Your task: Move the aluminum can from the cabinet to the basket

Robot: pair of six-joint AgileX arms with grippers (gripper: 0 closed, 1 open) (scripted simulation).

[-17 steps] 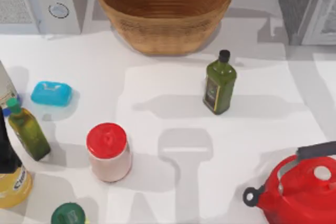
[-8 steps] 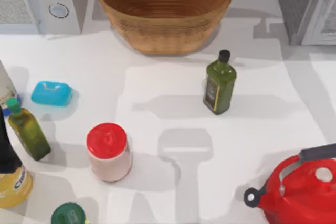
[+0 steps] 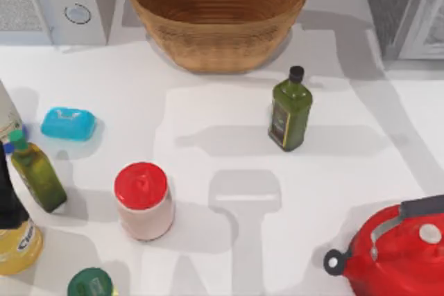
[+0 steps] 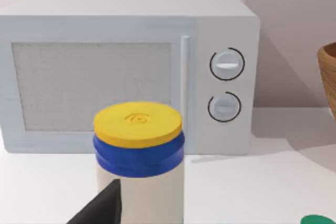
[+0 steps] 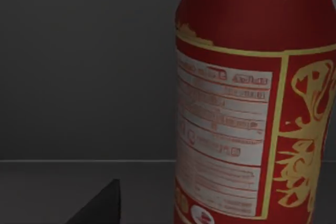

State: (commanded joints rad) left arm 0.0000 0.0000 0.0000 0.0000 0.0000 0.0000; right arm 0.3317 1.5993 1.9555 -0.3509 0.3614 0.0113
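- Close up in the right wrist view, the aluminum can is seen upright on a dark grey floor, with a dark grey wall behind it; the place appears to be the inside of the cabinet.
- Only a dark tip of the right hand is seen at the lower edge of that view, just beside the can's base; contact cannot be made out, and whether the hand is open or closed cannot be told.
- From above, the cabinet is found at the far right corner of the bench, and the basket at the far middle, well apart from it.
- A green oil bottle is placed between the basket and a red kettle at the near right.
- A dark tip of the left hand is seen beside a yellow-lidded jar, with the microwave behind; its state cannot be told either.
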